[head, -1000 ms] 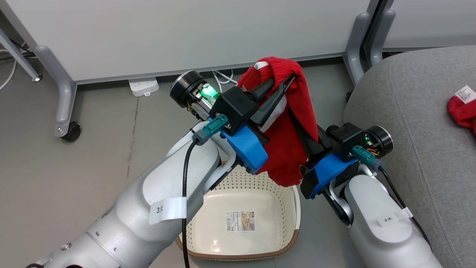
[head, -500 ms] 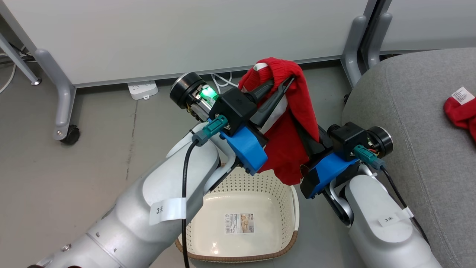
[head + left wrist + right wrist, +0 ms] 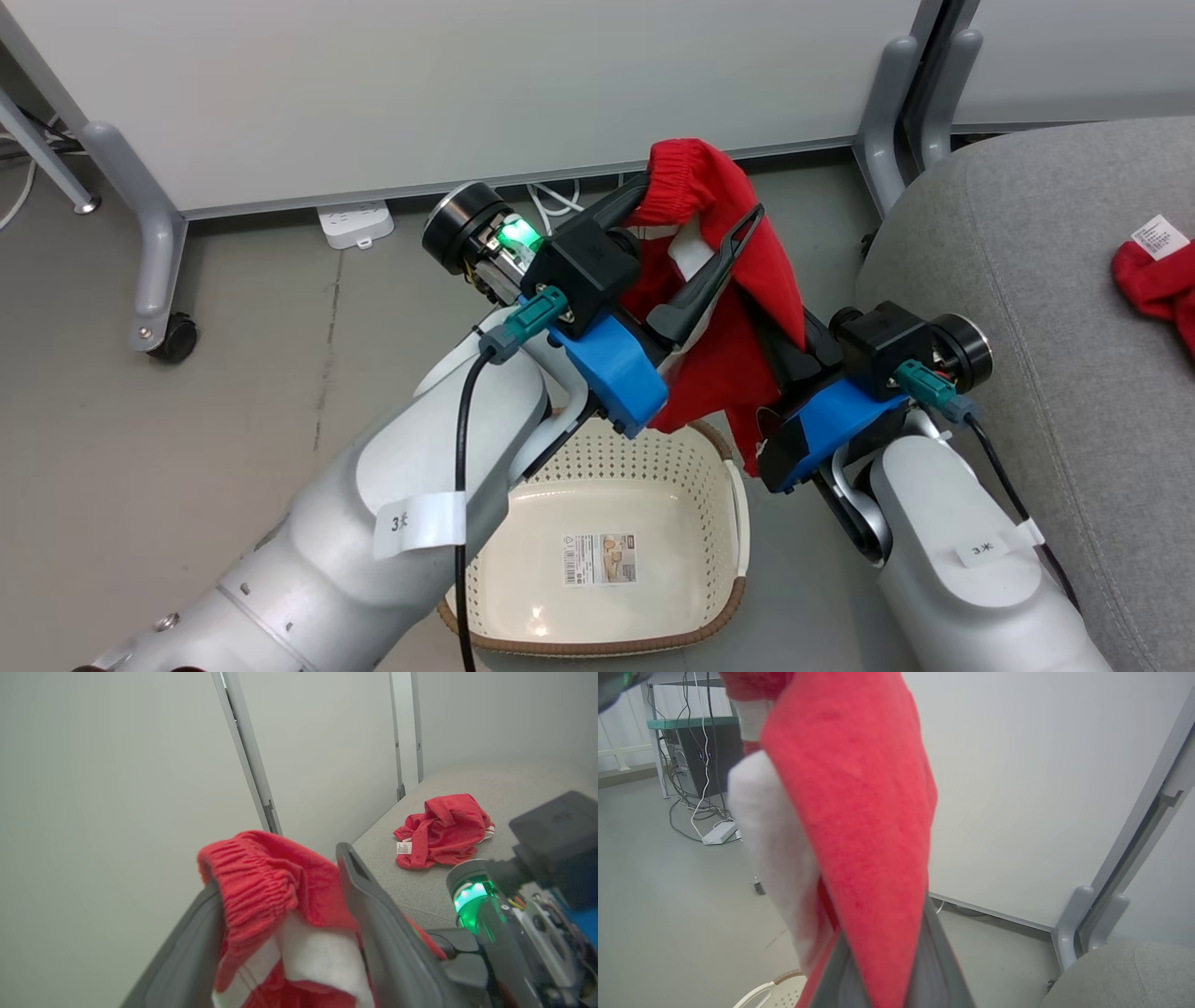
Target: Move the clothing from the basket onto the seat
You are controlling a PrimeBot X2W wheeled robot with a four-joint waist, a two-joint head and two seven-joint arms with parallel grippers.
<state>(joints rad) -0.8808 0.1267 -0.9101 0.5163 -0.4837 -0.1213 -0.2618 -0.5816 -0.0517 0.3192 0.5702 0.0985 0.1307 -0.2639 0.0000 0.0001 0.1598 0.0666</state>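
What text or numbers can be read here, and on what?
"3", then an unclear mark: white tape on left forearm.
Same: white tape on right forearm.
Sticker in cream perforated plastic basket: too small.
White tag on red fabric garment on grey upholstered seat: too small.

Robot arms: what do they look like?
Both forearms are smooth silvery-white tubes with a small white tag marked 3. Each wrist has a blue block, a black box, a teal plug with a black cable, and long dark fingers.
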